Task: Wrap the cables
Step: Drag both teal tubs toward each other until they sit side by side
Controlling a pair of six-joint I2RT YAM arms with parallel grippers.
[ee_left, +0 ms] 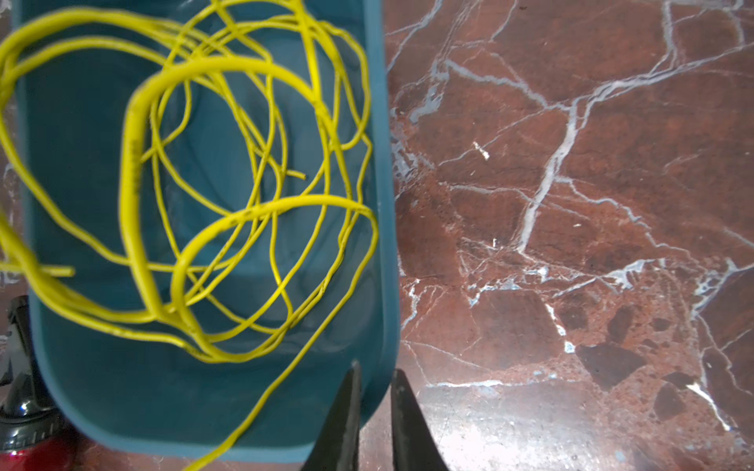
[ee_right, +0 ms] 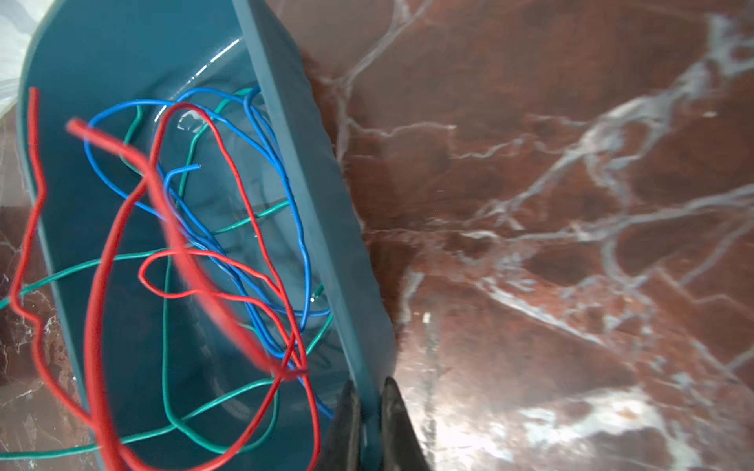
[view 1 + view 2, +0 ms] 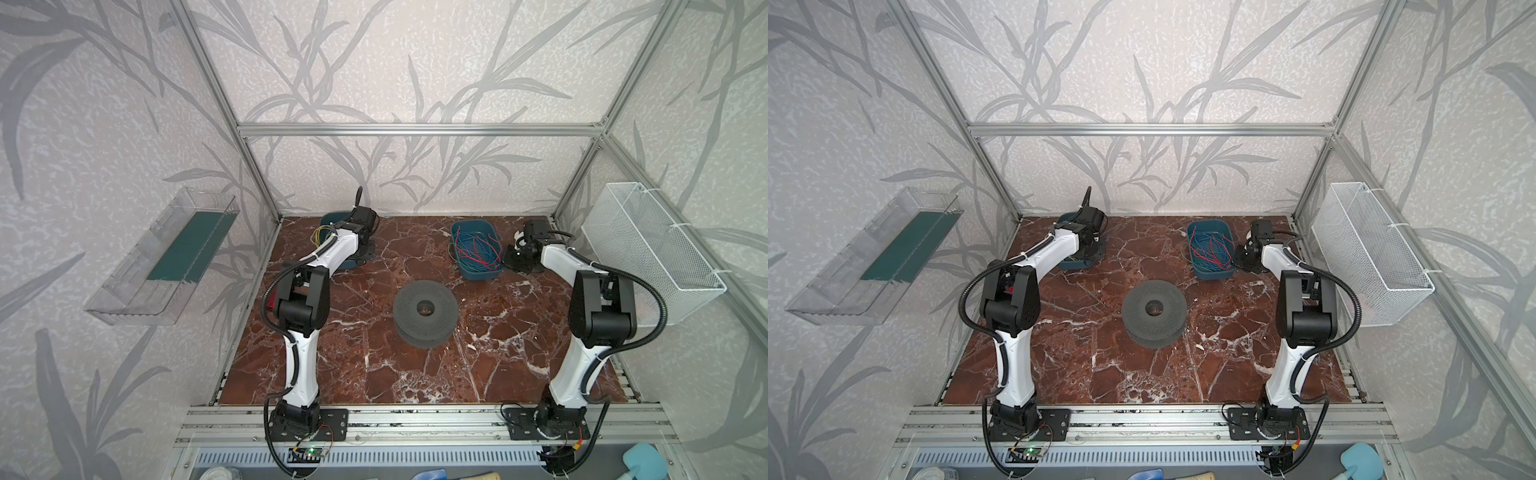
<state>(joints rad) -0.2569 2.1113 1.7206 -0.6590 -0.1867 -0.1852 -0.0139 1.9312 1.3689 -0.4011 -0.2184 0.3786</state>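
Cables (image 1: 132, 163): a loose yellow tangle lay inside the left bin (image 1: 381, 163), at the table's (image 3: 374, 374) far-left corner.
Left gripper (image 1: 376, 379): straddled that bin's wall, one finger inside beside the tangle; whether it clenched was unclear.
Right gripper (image 2: 369, 391): clenched on the right bin (image 2: 310, 195) wall, right beside the wires in it.
Nearer arm: left.

The wall of the left bin (image 1: 379, 163) stands between the jaws of the left gripper (image 1: 376, 369), with the cables (image 1: 130, 183) inside beside it, the wall of the right bin (image 2: 310, 204) stands likewise in the right gripper (image 2: 369, 381) beside wires (image 2: 175, 232), and a spool (image 3: 407, 307) lies in front of and between both.
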